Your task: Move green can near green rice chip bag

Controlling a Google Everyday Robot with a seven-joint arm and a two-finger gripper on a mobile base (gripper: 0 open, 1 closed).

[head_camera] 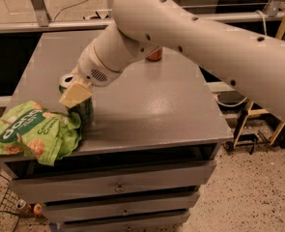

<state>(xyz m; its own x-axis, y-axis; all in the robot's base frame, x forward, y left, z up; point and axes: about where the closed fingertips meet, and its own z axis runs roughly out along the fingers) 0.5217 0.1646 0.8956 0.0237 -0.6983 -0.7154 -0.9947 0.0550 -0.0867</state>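
Observation:
The green can stands upright on the grey table near its front left corner. It touches the right edge of the green rice chip bag, which lies flat over the table's front left corner. My gripper is at the can's top, opening around it, with one pale finger across its front. The other finger is hidden behind the can. The can's silver top shows beside the wrist.
A red can stands at the back middle of the table, partly hidden by my arm. The table is a cabinet with drawers. A wooden stool stands to the right on the floor. Metal framing runs behind the table.

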